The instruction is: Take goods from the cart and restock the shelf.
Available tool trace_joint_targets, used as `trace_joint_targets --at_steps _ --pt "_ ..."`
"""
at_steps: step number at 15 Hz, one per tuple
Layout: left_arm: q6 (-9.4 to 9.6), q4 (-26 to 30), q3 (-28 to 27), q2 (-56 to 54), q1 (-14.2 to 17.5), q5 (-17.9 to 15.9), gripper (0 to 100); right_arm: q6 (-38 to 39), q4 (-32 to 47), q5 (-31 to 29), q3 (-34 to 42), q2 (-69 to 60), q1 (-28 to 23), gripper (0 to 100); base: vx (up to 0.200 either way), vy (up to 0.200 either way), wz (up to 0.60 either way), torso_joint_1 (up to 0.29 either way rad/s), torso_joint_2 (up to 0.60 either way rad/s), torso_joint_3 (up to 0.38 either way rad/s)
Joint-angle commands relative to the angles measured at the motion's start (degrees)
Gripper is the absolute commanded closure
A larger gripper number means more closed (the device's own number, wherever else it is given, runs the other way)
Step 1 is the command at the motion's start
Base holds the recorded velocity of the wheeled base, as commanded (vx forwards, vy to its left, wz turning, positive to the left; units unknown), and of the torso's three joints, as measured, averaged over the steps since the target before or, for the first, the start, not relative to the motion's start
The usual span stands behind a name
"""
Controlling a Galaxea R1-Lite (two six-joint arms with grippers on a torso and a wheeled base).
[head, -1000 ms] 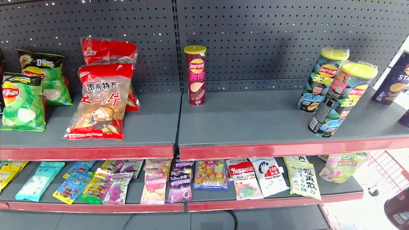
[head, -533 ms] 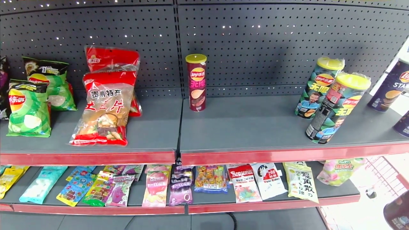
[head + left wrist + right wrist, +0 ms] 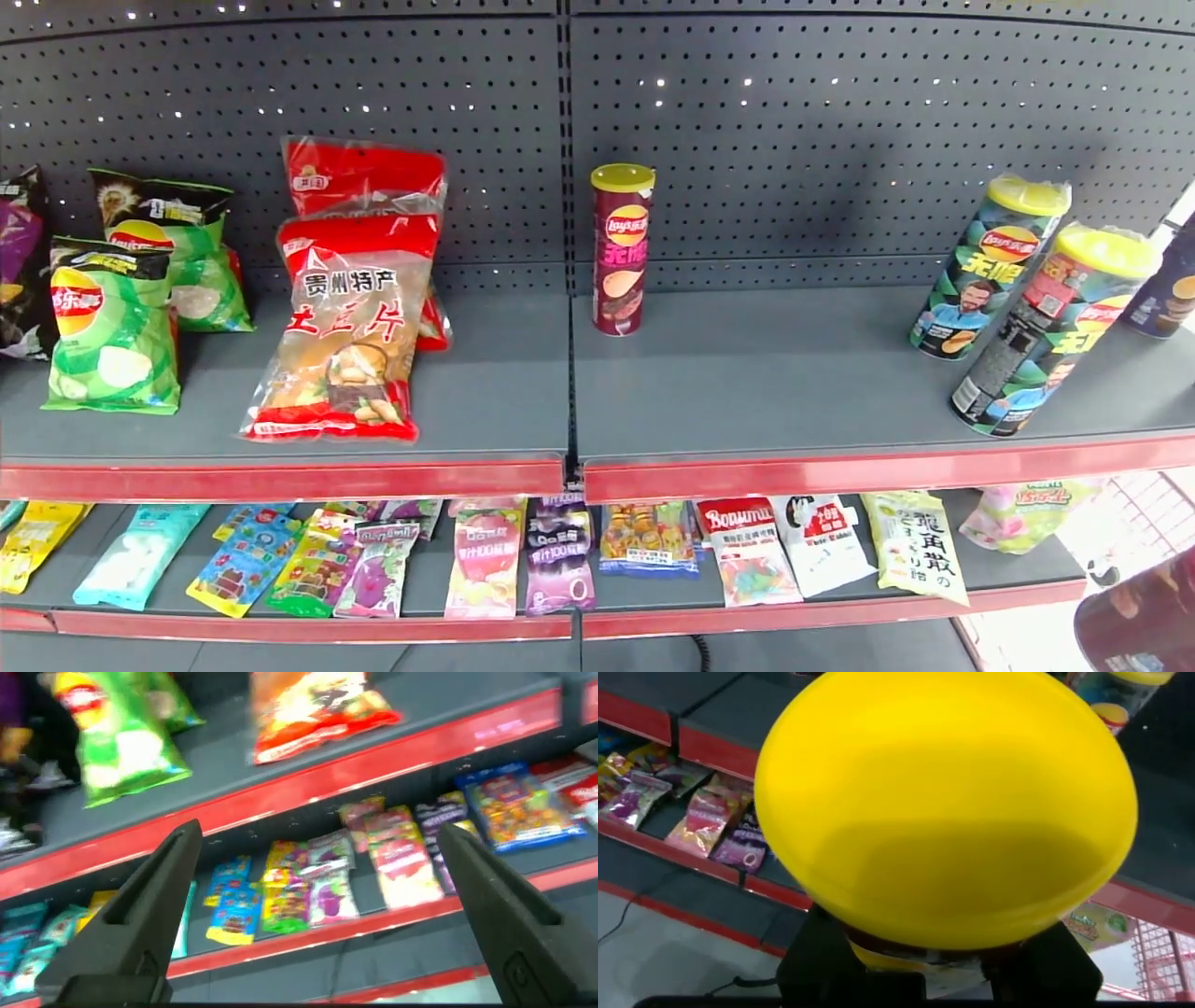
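**A:** Entry one, right gripper [image 3: 924,966]?
**B:** Fingers clamped on a chip can [image 3: 943,812], yellow lid facing the wrist camera. The can sits low at the robot's right, in front of the upper shelf [image 3: 747,383] and not on it.

**A:** Left gripper [image 3: 320,833]?
**B:** Fingers spread wide, holding nothing, before the lower shelf [image 3: 308,943] of candy packets [image 3: 308,891].

**A:** Upper shelf stock?
**B:** One maroon can [image 3: 622,250] upright at the middle. Two patterned cans [image 3: 1050,331] at the right. Red snack bags [image 3: 350,327] and green chip bags [image 3: 112,327] at the left.
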Motion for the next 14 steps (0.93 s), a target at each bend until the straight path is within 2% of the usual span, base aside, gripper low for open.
trace_joint_targets --at_steps 1,3,8,14 --pt "0.26 0.0 0.1 0.0 0.1 0.0 0 0.0 0.0 1.0 -0.3 -0.2 0.0 100 0.0 0.0 0.0 0.0 0.0 0.0" --pt "0.34 0.0 0.0 0.3 0.1 0.0 0 0.0 0.0 4.7 -0.5 0.0 0.0 100 0.0 0.0 0.0 0.0 0.0 0.0" --pt "0.34 0.1 0.1 0.3 0.1 0.2 0 -0.5 0.0 6.8 -1.0 0.3 0.0 100 0.2 0.0 0.0 -0.004 0.0 0.003" --pt "0.43 0.0 0.1 0.3 0.0 -0.3 0 -0.3 0.1 9.8 -3.5 2.9 0.0 100 0.0 0.0 0.0 0.0 0.0 0.0"
